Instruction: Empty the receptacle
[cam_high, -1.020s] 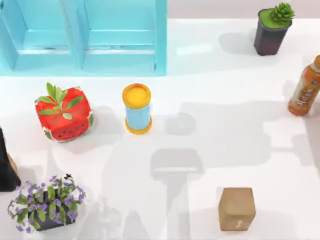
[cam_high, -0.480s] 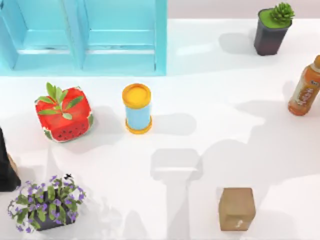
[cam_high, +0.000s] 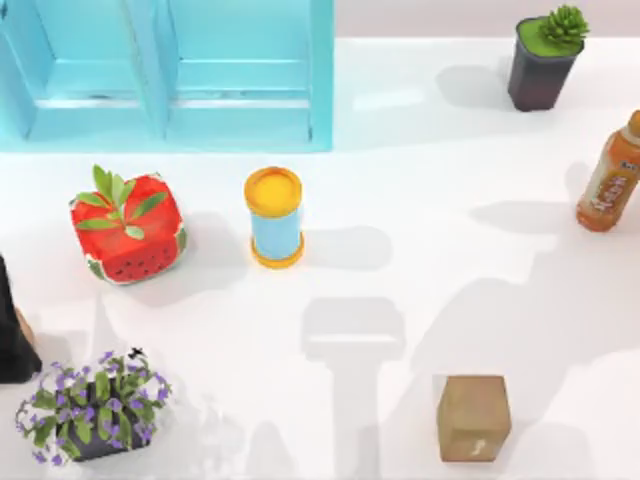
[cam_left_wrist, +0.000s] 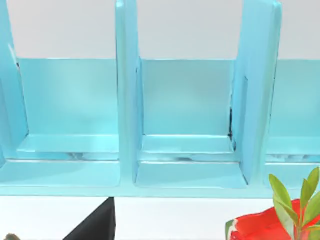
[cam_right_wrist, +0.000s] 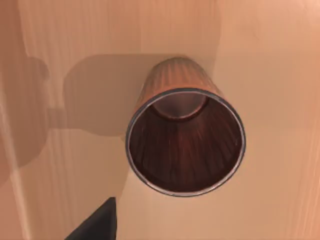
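Observation:
The receptacle (cam_right_wrist: 170, 80) is a brown wood-grain bin with a metal rim, standing on a tan floor in the right wrist view. I look straight down into its mouth and see only its bare bottom. A dark part of my right gripper (cam_right_wrist: 95, 222) pokes into that view, beside the bin and apart from it. A dark part of my left gripper (cam_left_wrist: 97, 225) hangs in front of the blue shelf (cam_left_wrist: 187, 125). On the table stand a blue can with a yellow lid (cam_high: 274, 217) and a brown box (cam_high: 473, 417).
A red watermelon-patterned planter (cam_high: 127, 227) sits at the left, a purple flower pot (cam_high: 92, 405) at the front left, a black object (cam_high: 10, 330) at the left edge. An orange bottle (cam_high: 610, 180) and a dark succulent pot (cam_high: 545, 60) stand at the right. The blue shelf (cam_high: 165, 75) fills the back left.
The arm shadow on the table's right half has slid toward the right edge. None of the table's objects has moved.

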